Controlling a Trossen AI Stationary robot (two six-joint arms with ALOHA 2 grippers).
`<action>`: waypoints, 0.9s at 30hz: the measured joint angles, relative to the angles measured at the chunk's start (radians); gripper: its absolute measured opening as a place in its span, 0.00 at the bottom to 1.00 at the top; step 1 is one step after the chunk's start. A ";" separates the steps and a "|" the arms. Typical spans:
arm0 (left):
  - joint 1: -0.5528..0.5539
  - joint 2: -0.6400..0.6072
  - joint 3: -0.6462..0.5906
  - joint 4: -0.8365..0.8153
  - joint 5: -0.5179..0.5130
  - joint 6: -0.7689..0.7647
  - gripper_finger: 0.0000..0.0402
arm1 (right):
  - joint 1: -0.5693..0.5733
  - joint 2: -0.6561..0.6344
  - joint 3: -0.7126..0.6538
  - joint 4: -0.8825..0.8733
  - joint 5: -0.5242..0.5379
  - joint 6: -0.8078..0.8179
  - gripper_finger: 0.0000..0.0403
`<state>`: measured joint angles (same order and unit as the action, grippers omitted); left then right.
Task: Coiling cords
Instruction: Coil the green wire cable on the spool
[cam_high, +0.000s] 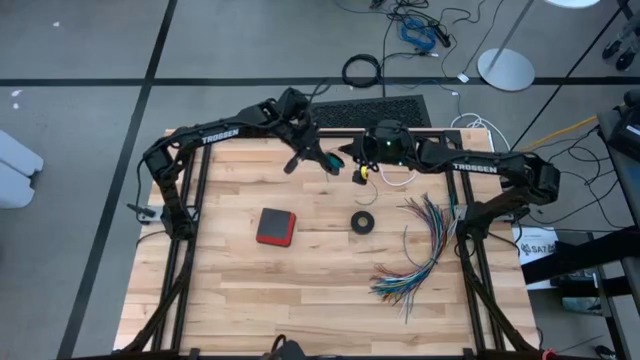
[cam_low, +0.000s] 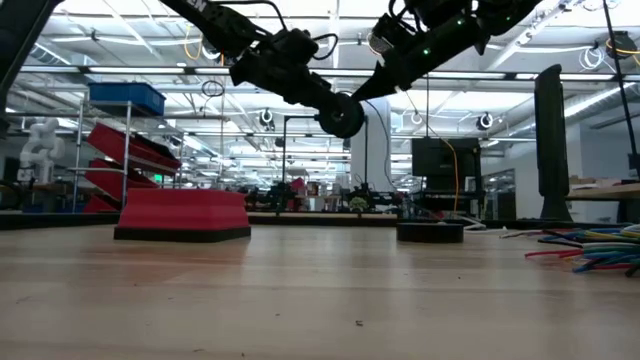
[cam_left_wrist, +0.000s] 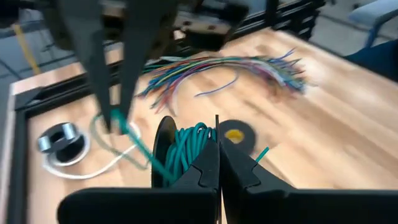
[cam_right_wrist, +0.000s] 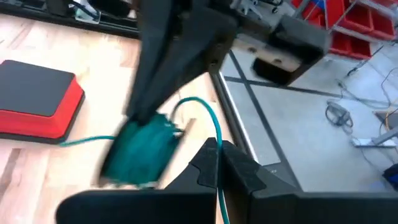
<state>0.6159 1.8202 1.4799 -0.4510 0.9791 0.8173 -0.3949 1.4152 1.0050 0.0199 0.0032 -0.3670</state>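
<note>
Teal cord (cam_left_wrist: 186, 149) hangs wound in a small bundle at upper centre of the high view, above the tabletop (cam_high: 300, 290) — the left hand (cam_high: 318, 158) pinching the bundle, the right hand (cam_high: 362, 165) just beside it, pinching the loose strand running between them. White cord (cam_left_wrist: 99, 165) lies near the rear edge.

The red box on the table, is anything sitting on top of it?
No. The red box has a flat black top, and nothing lies on it. It rests on the wooden table. What is inside or underneath it cannot be seen.
</note>
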 joint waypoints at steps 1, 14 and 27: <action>0.000 0.000 0.000 0.010 -0.015 0.000 0.00 | 0.003 -0.002 0.000 -0.006 0.002 0.008 0.00; -0.010 -0.039 -0.002 0.076 -0.134 0.003 0.00 | 0.062 -0.002 0.000 -0.096 0.136 0.048 0.00; -0.006 -0.065 0.000 0.052 -0.106 0.009 0.00 | 0.105 -0.051 0.000 -0.124 0.265 0.035 0.00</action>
<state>0.6094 1.7550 1.4796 -0.3990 0.8727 0.8260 -0.2901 1.3644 1.0050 -0.1043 0.2680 -0.3316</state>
